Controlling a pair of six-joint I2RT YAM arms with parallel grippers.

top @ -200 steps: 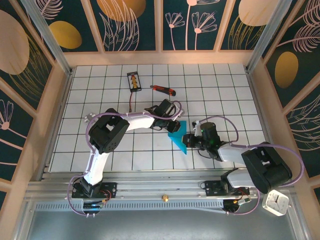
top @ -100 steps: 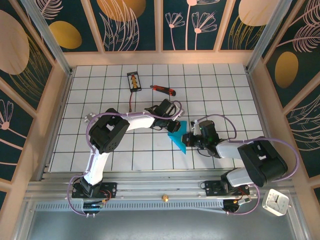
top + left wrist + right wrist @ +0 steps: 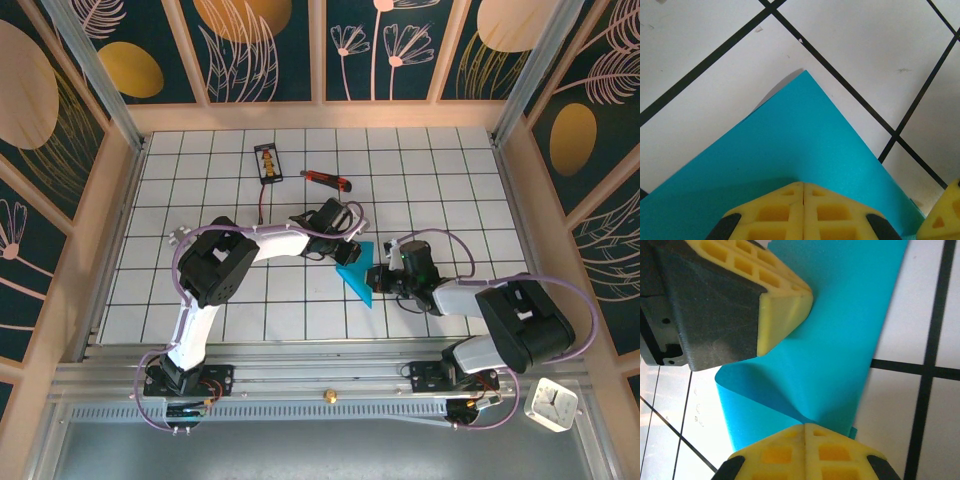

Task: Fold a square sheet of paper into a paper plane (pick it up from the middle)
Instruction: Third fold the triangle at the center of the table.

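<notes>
The square sheet of paper [image 3: 357, 276] is a cyan folded angular shape lying on the gridded table [image 3: 200, 190] between the two arms. My left gripper [image 3: 352, 252] is shut, its yellow fingertips [image 3: 790, 200] resting on the paper [image 3: 805, 130] behind a pointed corner. My right gripper [image 3: 377, 279] is shut on the paper's [image 3: 840, 340] near edge, where a ridge of paper rises into its tips [image 3: 805, 426]. In the right wrist view the left gripper's fingers [image 3: 782, 295] press on the sheet's far side. A loose flap curls up on the left.
A red-and-black utility knife [image 3: 327, 180] and a small black packet [image 3: 267, 163] lie at the back of the table. Wooden walls [image 3: 118, 200] close in both sides. A white clock [image 3: 551, 404] sits off the table at the front right.
The right arm's elbow has swung slightly inward. Both grippers and the paper stay almost where they were.
</notes>
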